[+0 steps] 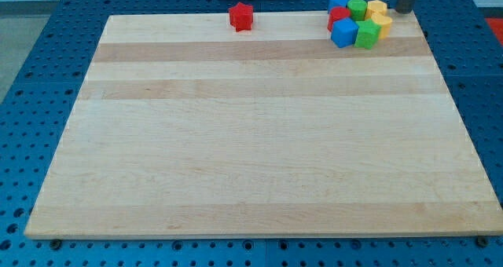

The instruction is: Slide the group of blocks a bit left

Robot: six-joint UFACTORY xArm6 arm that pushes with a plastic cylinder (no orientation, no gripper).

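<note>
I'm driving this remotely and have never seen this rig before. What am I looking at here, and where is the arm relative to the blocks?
One camera looks down across a wooden board lying on a blue perforated table. The arm has no jaws and holds nothing; it ends in a dark rod, and my tip sits at the view's top right, just right of the cluster. That cluster packs together two blue blocks, a red block, a green cylinder, a second green block and two yellow blocks. A red star-like block stands alone further left along the top edge.
</note>
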